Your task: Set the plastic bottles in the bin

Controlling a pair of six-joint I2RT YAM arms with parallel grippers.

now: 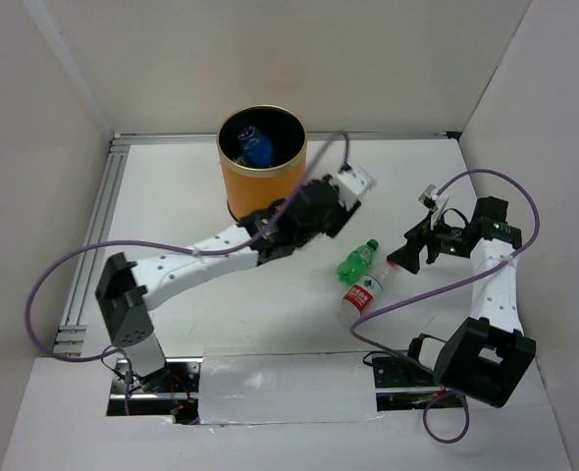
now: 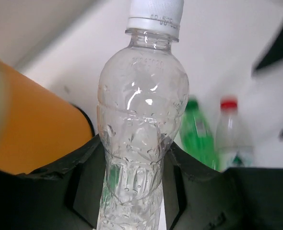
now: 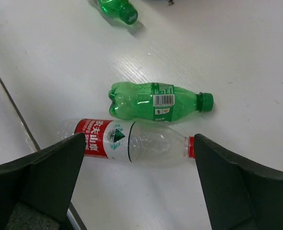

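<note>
Clear bottle (image 2: 141, 120), seemingly snug, in left tool (image 2: 132, 191)

White tabletop (image 1: 172, 196) boxed by plain white walls (image 1: 270, 59) — aluminium rails (image 1: 100, 196) along its left edge.

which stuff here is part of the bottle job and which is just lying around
Job: tall orange cylindrical bin; clear white-capped plastic bottle; green plastic bottle; second green bottle; clear red-labelled plastic bottle.
Lying about: purple cables; silvery sheet.
</note>
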